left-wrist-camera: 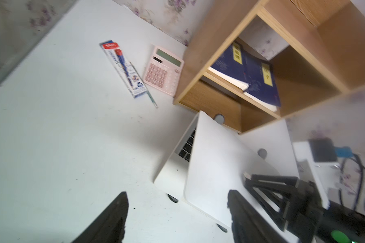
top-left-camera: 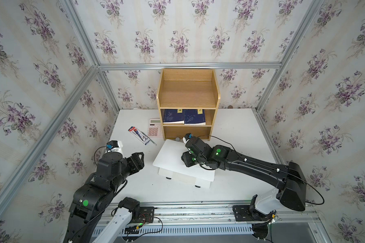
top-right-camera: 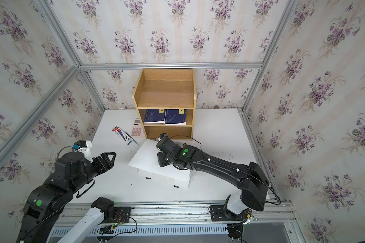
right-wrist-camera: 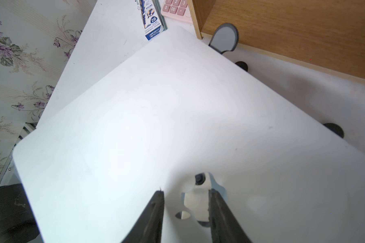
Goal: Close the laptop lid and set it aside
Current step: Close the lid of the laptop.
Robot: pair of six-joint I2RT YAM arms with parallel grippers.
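The silver-white laptop sits angled at mid-table, in front of the shelf. The laptop lid is tilted low over the base. A gap remains on the side facing my left arm, where black keys show. My right gripper points down onto the lid's outside. Its fingers stand a little apart at the logo, with nothing between them. My left gripper hovers left of the laptop, clear of it. It is open and empty.
A wooden shelf stands at the back, close to the laptop's far corner, with dark blue books on its middle level. A pinkish calculator and a pencil box lie left of the shelf on the white table.
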